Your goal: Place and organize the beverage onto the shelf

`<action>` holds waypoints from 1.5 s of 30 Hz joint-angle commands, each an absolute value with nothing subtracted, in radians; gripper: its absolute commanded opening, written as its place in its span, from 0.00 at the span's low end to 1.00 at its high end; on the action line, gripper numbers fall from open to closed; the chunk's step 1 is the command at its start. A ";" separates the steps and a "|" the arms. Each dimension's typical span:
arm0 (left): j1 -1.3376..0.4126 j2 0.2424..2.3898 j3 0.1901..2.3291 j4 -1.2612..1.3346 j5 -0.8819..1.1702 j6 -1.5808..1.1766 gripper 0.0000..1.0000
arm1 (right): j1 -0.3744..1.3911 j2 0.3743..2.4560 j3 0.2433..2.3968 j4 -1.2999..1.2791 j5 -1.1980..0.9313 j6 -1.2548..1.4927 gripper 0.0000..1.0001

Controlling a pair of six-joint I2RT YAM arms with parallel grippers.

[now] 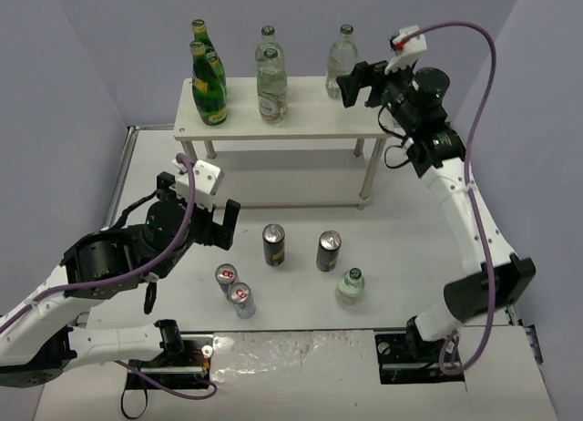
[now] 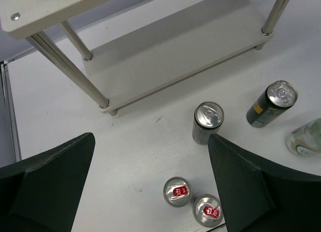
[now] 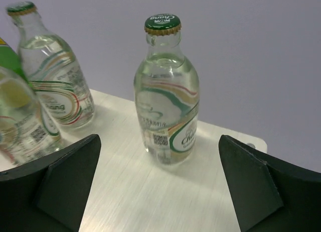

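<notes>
**A:** Overhead view first. Where do the arms stand?

**B:** The right gripper [image 1: 360,84] is up at the right end of the shelf [image 1: 301,120], jaws apart. A clear green-capped bottle [image 1: 342,61] stands on it just ahead of them, untouched. Further along from those jaws, two more clear bottles [image 1: 271,93] stand mid-shelf and two dark-green bottles [image 1: 210,97] at the far end.

**A:** And the left?

**B:** The left gripper [image 1: 211,225] hangs over the table [image 1: 401,248], jaws wide, holding nothing. Two silver cans [image 1: 234,289] stand near it, two black cans [image 1: 274,245] a little further off, and a lone clear bottle [image 1: 351,286] beyond those.

**A:** Left wrist view?

**B:** Both fingers [image 2: 50,187] frame the picture, far apart. The silver cans sit side by side low in the gap. One black can stands just off the right fingertip, the other past it, and the lone clear bottle is at the right edge. The shelf's lower tier [image 2: 175,51] lies ahead.

**A:** Right wrist?

**B:** The fingers [image 3: 55,187] are spread and touch nothing. The clear green-capped bottle stands upright ahead of the gap, near the shelf's corner. Another clear bottle stands ahead of the left finger
</notes>
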State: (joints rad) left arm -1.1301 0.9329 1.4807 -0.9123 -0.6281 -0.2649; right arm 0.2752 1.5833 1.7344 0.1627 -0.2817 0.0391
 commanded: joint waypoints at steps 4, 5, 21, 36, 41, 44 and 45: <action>-1.126 0.954 1.506 -0.796 -0.549 -0.252 0.94 | 0.273 1.271 1.507 0.045 -0.221 0.179 1.00; -1.126 0.968 1.496 -0.763 -0.535 -0.252 0.94 | 0.273 1.234 1.474 0.022 -0.206 0.186 1.00; -1.178 1.468 1.380 -0.020 0.104 -0.241 0.94 | 0.281 0.819 1.351 -0.391 0.230 0.169 1.00; -1.342 1.592 1.310 -0.058 -0.166 -0.278 0.90 | 0.311 0.818 1.342 -0.391 0.195 0.158 0.99; -1.345 1.603 1.273 -0.055 -0.210 -0.304 0.84 | 0.313 0.834 1.358 -0.391 0.160 0.163 0.99; -1.347 1.588 1.235 -0.014 -0.199 -0.308 0.79 | 0.311 0.838 1.367 -0.391 0.158 0.173 0.98; -1.345 1.591 1.232 0.012 -0.204 -0.308 0.75 | 0.311 0.838 1.370 -0.391 0.150 0.175 0.98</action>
State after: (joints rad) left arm -1.3460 1.6268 1.2289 -0.0586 -0.1719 -0.2848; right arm 0.3031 0.8288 1.3426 -0.4129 0.1688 0.1661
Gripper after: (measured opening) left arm 0.777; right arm 0.979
